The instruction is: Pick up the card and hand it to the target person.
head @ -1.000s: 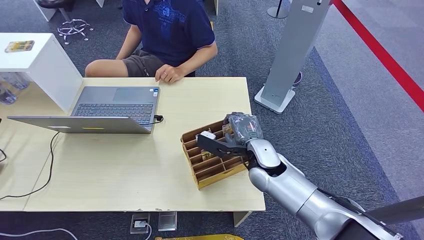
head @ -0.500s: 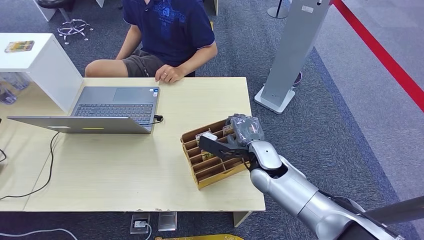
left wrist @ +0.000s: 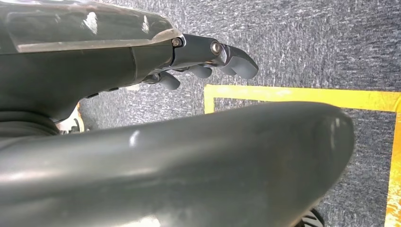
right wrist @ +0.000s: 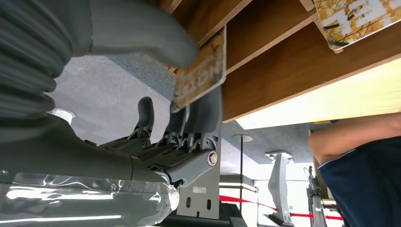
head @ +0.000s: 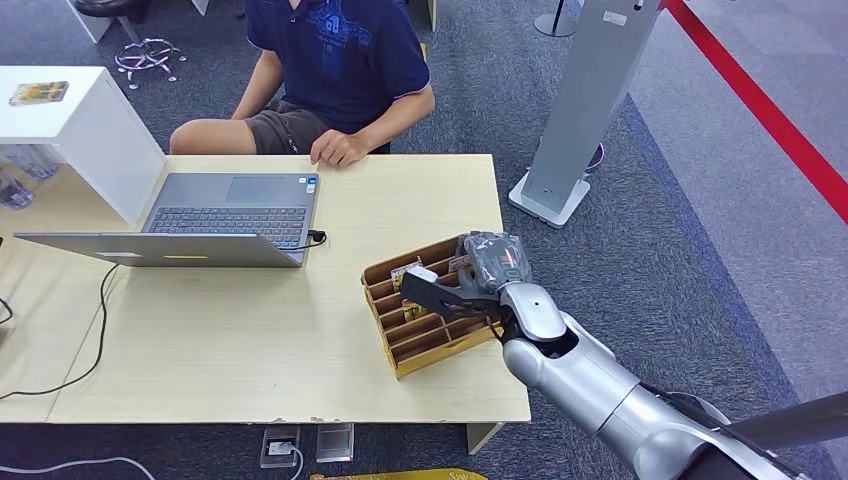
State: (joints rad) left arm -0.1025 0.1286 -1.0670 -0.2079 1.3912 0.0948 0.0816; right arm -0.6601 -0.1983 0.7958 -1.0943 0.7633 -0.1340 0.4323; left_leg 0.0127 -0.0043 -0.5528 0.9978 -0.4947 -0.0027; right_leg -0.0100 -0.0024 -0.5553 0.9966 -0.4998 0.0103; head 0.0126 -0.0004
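Matt wooden rack (head: 425,325), pale wood-grain table (head: 250,330), glossy printed card (right wrist: 201,75).

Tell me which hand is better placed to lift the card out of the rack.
Right. The right hand already pinches the card between thumb and fingers at the wooden rack. The left hand hangs over the carpet, holding nothing.

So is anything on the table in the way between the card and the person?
Nothing visible. The right hand pinches the card at the wooden rack; bare table lies between there and the person.
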